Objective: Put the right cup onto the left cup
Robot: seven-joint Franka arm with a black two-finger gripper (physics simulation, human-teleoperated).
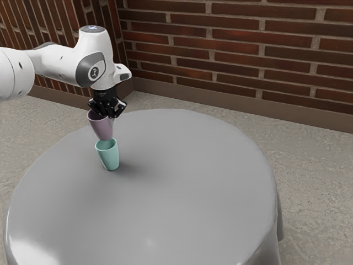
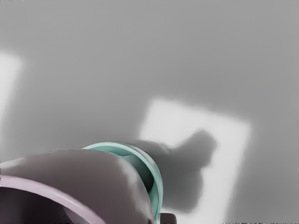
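Over round grey desk (image 1: 193, 187): tapered mauve plastic-looking cup (image 1: 102, 128) hanging, wall pinched in black two-finger end effector (image 1: 112, 116). Tapered teal plastic-looking cup (image 1: 110, 158) just below. Imo center base over mouth, keep level, lower slow.

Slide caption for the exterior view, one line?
Pincer holds mauve cup over teal cup standing on round gray table.
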